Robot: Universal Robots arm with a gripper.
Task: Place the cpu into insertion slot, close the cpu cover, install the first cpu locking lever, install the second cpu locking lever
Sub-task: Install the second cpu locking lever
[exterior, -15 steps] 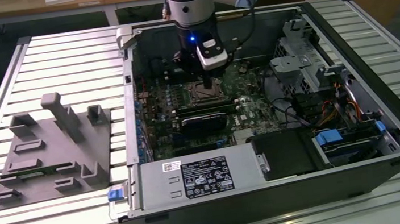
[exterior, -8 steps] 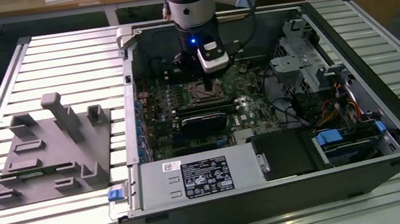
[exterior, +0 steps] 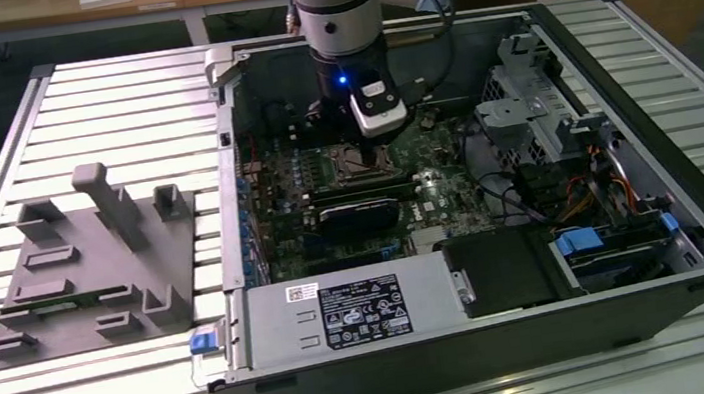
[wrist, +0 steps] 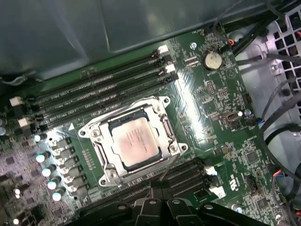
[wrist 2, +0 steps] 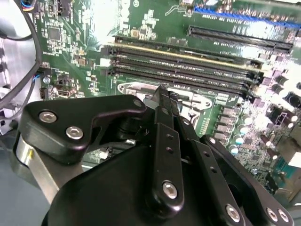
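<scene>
The cpu [wrist: 135, 143], a pale silvery square, lies flat in the insertion slot [wrist: 109, 175] on the green board. The cpu cover [wrist: 165, 128], a silvery frame, lies down around it, with the chip's top showing through its window. A thin metal lever [wrist: 170, 165] runs along the socket edge nearest my gripper [wrist: 160, 184]. The gripper's black fingers are shut with nothing between them, and their tip stands just off that edge. In the exterior view the gripper [exterior: 368, 143] hangs low inside the open computer case, right over the socket [exterior: 356, 162]. The second wrist view shows the shut fingertips [wrist 2: 162, 94] in front of the socket.
Long black memory slots [wrist: 99, 92] run beside the socket. Cables [wrist: 277, 122] and a drive cage [exterior: 542, 103] lie at the exterior view's right, and a power supply [exterior: 353, 313] sits at the case front. A grey fixture [exterior: 78, 261] rests on the slatted table.
</scene>
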